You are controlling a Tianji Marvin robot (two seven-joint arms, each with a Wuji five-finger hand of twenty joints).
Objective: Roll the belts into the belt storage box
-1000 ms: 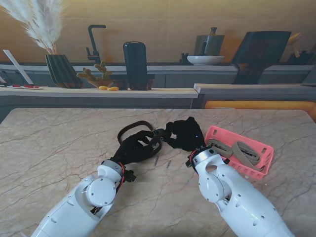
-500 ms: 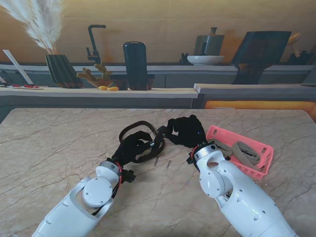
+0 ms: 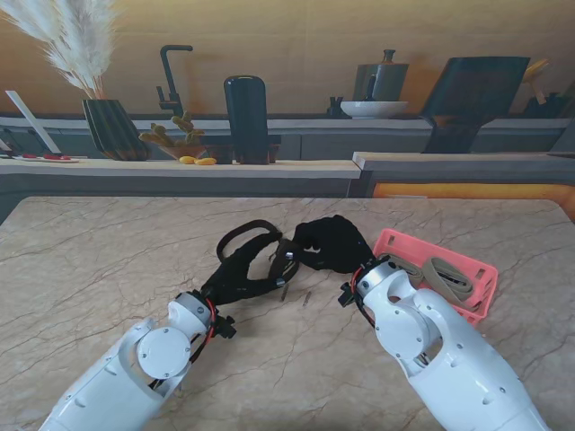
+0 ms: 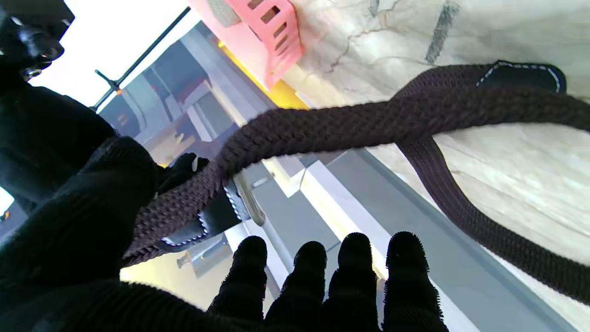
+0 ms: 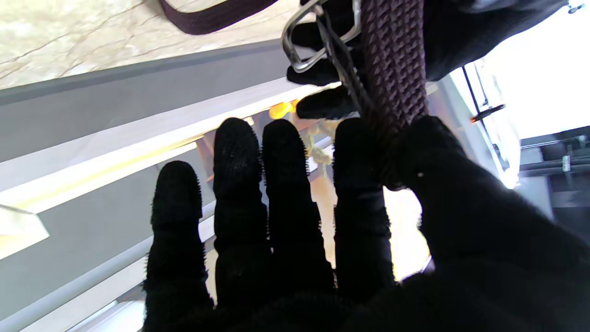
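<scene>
Left hand (image 3: 241,275): black glove, raised off the marble counter (image 3: 99,260), thumb pinching the dark braided belt (image 3: 243,235) near its buckle end; the four fingers (image 4: 355,272) stretched straight and close together, not wrapped. The pinch point is mostly hidden by the thumb in the left wrist view.

Belt: a loose loop rising past the left fingers on the side farther from me, long axis running left to right toward the right hand. Its leather tip (image 4: 525,76) lies flat on the counter beyond the left fingertips. The metal buckle (image 5: 318,41) sits between the two hands, partly masked by glove fabric.

Right hand (image 3: 331,241): the thumb presses the belt against the index finger; the other fingers are straight and side by side. Its glove is in plain sight in the stand view.

Pink box (image 3: 472,278): just right of the right wrist, partly covered by the forearm, with a tan belt (image 3: 445,274) coiled inside. The coil's shape is hard to make out.

Open counter lies left of the left hand and beyond both sets of fingers up to the far edge.
</scene>
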